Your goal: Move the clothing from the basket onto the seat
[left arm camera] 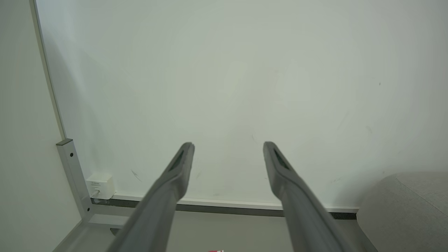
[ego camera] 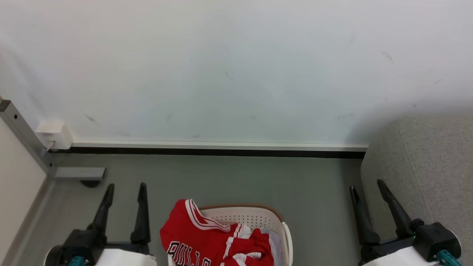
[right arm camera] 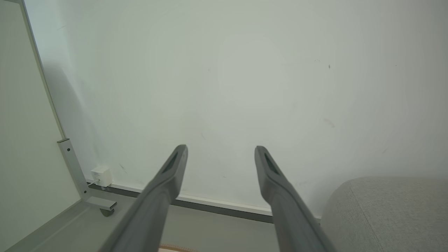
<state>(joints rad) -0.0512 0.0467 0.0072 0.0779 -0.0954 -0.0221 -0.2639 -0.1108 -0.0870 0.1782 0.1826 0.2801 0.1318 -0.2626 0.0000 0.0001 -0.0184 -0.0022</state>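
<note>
The left claw (ego camera: pixel 126 186) and the right claw (ego camera: pixel 366 185) are both spread and hold nothing. Between them, nearer than their fingertips, the red clothing (ego camera: pixel 196 232) lies in the basket (ego camera: pixel 255 212), with one part hanging over the rim on the left claw's side. The grey seat (ego camera: pixel 425 166) stands just beside the right claw, on its outer side. Beyond both claws lies the grey floor (ego camera: pixel 221 177), then the white wall (ego camera: pixel 236 74).

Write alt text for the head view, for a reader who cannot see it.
A cream basket at bottom centre holds red clothing, one piece draped over its left rim. The open, empty left gripper and right gripper flank it above grey floor; the grey seat is at right, a white wall behind.
</note>
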